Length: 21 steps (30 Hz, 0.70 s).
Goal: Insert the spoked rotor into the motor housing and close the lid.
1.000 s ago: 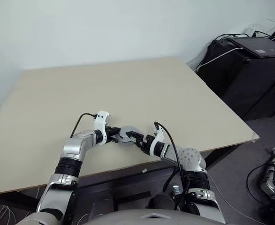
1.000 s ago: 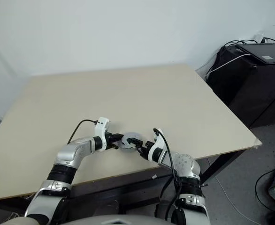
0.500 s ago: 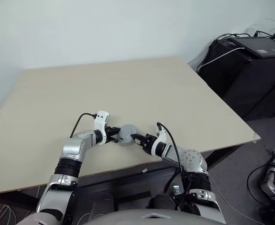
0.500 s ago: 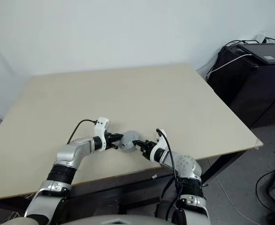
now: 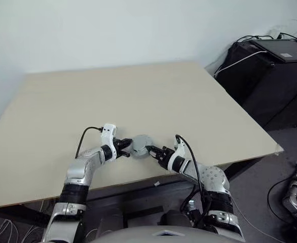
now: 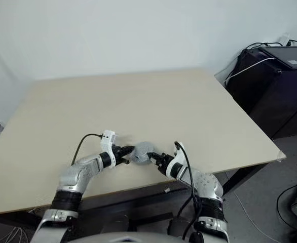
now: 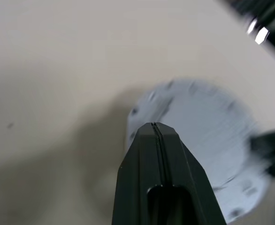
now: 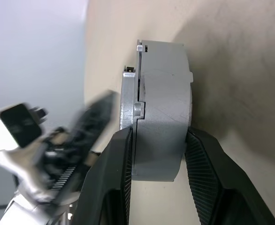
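The motor housing (image 8: 163,93), a grey round shell, lies roughly flat near the table's front edge, and my right gripper (image 8: 158,133) is shut on it across its thickness. The light-grey lid (image 8: 128,93) sits against the housing's face on the side turned up. My left gripper (image 7: 154,127) is shut and empty, its tip close to the lid's face (image 7: 208,136). In the eye views the housing (image 5: 141,144) sits between the left gripper (image 5: 125,148) and the right gripper (image 5: 151,150). The spoked rotor is hidden.
The beige table (image 5: 138,91) stretches wide and bare beyond the hands. Its front edge (image 5: 138,179) runs just below them. A black cabinet (image 5: 275,71) with cables stands on the floor at the right.
My right gripper has closed on the housing, which lies roughly flat with a plain grey face showing. My left gripper has risen slightly beside it.
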Motion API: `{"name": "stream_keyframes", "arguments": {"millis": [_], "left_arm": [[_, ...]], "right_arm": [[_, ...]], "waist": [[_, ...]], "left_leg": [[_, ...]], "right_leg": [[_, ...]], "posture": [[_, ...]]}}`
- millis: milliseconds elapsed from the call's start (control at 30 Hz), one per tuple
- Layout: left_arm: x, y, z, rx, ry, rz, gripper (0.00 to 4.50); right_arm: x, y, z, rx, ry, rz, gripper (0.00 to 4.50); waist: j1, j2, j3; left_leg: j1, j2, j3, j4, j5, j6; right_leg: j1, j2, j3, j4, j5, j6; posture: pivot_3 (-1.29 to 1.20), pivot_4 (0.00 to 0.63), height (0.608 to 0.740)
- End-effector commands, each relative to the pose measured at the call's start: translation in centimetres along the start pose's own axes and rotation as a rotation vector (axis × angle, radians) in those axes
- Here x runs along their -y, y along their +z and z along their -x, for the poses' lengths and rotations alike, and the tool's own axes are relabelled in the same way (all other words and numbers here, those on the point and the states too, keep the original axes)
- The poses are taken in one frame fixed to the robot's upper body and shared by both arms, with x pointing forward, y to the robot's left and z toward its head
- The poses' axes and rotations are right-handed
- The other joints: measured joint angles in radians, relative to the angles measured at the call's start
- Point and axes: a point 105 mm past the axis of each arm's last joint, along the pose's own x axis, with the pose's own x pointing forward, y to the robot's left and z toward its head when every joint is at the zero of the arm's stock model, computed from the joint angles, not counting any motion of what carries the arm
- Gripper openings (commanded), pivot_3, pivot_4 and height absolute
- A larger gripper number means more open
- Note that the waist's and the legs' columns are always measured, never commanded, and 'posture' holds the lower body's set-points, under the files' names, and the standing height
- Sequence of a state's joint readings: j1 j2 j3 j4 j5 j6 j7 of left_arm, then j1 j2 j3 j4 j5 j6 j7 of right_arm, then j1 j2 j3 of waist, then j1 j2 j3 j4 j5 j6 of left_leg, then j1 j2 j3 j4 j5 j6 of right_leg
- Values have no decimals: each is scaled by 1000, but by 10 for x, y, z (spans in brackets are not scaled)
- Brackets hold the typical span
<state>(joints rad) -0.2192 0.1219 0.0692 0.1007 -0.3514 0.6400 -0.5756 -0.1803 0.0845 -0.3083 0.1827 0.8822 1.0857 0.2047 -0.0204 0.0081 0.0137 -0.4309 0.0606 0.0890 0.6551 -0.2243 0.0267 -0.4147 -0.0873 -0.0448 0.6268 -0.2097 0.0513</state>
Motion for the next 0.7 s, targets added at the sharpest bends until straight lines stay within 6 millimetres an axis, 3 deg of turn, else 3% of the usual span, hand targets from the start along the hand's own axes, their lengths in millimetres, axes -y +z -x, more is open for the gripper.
{"name": "stream_keyframes", "arguments": {"millis": [33,167,233,467,600,700], "left_arm": [[5,38,19,215,11,-4,0],[4,45,41,351,41,94,0],[4,39,54,397,31,202,0],[16,-20,78,338,-3,552,0],[25,-34,83,359,-51,747,0],[32,-37,85,384,-104,849,621]], "right_arm": [[-20,-4,-6,64,94,-58,1332],[-24,1,-5,92,116,-74,1330],[-31,4,-3,106,147,-80,1329],[-64,3,0,80,306,-74,1329],[-80,-1,0,43,367,-65,1329],[-90,-8,-1,-2,404,-48,1329]], "waist": [[-3,0,0],[-6,0,1],[-6,0,3],[-16,-1,7],[-17,-4,12],[-19,-3,14]], "left_leg": [[0,0,0,0,0,0],[0,0,0,0,0,0],[0,0,0,0,0,0],[0,0,0,0,0,0],[0,1,-2,0,-1,0],[0,2,-3,0,-1,0]], "right_leg": [[0,0,0,0,0,0],[0,0,0,0,0,1],[0,0,0,0,-1,1],[0,0,0,-1,-1,1],[-1,0,-1,0,-1,1],[-1,-1,-1,0,-1,1]], "posture": [[0,0,740],[0,0,740],[0,0,740],[0,0,740],[0,0,740],[0,0,740]]}}
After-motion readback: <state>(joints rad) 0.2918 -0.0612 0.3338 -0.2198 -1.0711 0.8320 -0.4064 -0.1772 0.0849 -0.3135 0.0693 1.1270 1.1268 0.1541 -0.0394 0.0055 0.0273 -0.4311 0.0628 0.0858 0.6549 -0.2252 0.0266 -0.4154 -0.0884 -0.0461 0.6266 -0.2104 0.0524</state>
